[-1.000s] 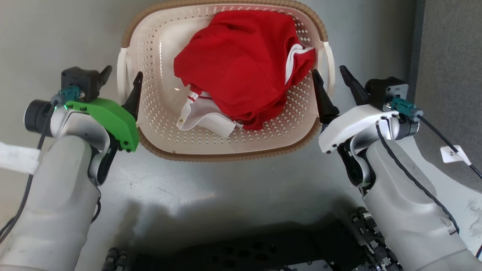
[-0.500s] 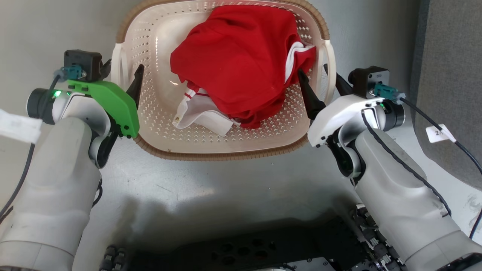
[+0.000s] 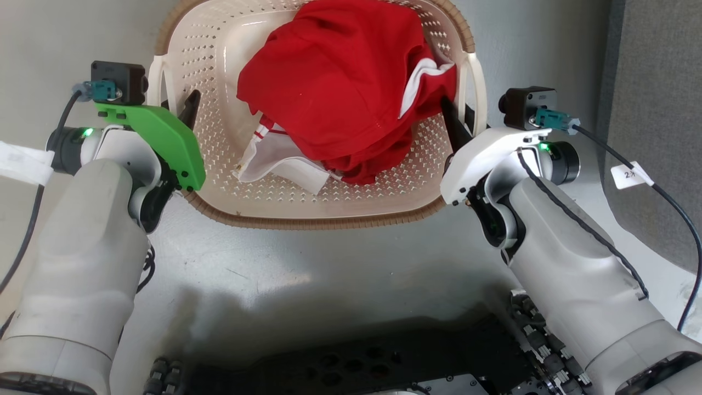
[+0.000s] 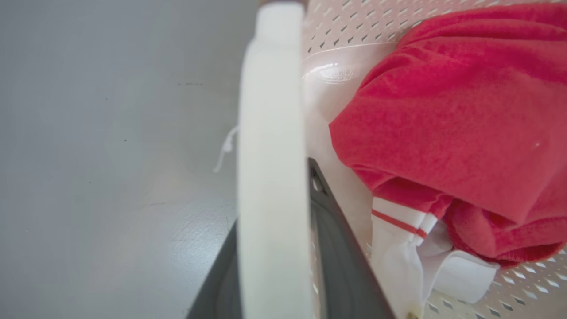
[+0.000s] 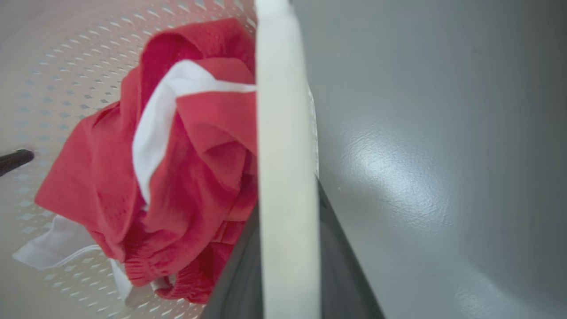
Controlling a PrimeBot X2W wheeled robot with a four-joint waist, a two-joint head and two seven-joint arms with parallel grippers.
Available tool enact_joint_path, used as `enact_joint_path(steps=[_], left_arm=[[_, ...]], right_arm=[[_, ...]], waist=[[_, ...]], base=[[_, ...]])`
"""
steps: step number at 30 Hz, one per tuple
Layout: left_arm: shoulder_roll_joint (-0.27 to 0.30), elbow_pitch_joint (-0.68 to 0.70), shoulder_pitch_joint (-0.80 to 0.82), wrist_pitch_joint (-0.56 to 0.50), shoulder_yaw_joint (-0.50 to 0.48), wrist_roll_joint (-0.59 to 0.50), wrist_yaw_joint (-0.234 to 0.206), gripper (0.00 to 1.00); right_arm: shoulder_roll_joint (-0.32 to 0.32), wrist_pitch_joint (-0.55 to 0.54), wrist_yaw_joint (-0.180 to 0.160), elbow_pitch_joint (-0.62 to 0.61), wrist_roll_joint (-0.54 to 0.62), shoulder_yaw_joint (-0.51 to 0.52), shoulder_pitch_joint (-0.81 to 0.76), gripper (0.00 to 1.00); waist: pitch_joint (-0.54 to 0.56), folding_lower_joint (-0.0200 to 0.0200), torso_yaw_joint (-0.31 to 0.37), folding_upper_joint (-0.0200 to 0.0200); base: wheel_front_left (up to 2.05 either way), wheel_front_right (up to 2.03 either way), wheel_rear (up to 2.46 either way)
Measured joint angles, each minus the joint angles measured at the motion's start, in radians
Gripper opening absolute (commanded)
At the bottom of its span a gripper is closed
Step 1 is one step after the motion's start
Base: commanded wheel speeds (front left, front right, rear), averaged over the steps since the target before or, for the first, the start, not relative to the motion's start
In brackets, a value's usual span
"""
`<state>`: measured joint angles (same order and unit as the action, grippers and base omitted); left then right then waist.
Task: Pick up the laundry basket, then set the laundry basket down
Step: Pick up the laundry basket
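Observation:
The laundry basket [image 3: 323, 219] is cream perforated plastic with a brown woven rim, and it holds a red garment [image 3: 340, 82] over a white cloth with red stripes [image 3: 274, 159]. My left gripper [image 3: 173, 107] is shut on the basket's left white handle [image 4: 270, 133], and the dark fingers press both sides of it. My right gripper [image 3: 463, 115] is shut on the right white handle [image 5: 285, 133] in the same way. In the wrist views each handle runs straight up between that gripper's fingers [image 4: 336, 248] [image 5: 239, 270]. The basket's far rim is cut off by the top edge of the head view.
Grey floor [image 3: 329, 274] lies under and around the basket. A darker grey panel [image 3: 658, 82] stands at the right. My black base [image 3: 356, 367] sits at the bottom edge. A tagged cable [image 3: 630, 175] trails from the right wrist, and white tape [image 3: 22, 164] shows at the left.
Both grippers went from open beside the handles to shut on them. The arms drew inward, and the basket now sits higher and slightly further left in the head view.

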<state>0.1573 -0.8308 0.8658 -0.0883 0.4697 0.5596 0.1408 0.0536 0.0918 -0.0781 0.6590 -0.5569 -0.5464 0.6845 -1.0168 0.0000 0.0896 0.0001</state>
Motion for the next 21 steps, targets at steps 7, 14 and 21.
enact_joint_path(steps=[7,14,21], left_arm=[[0.001,-0.015,0.018,0.001,0.025,0.037,0.0,0.0],[-0.014,-0.057,0.031,0.002,0.052,0.066,-0.001,0.0],[-0.043,-0.105,0.03,-0.028,0.078,0.144,-0.009,0.0]], right_arm=[[0.003,0.004,0.0,0.03,-0.02,-0.016,0.024,0.0],[0.002,0.012,0.007,0.078,-0.043,-0.039,0.045,0.0],[0.009,0.002,0.045,0.159,-0.045,-0.057,0.063,0.0]], waist=[[0.002,0.0,0.002,0.0],[0.02,0.0,0.0,0.0],[0.077,0.0001,-0.005,-0.0001]], base=[[0.0,0.0,0.0],[0.0,0.0,0.0],[0.0,0.0,0.0]])
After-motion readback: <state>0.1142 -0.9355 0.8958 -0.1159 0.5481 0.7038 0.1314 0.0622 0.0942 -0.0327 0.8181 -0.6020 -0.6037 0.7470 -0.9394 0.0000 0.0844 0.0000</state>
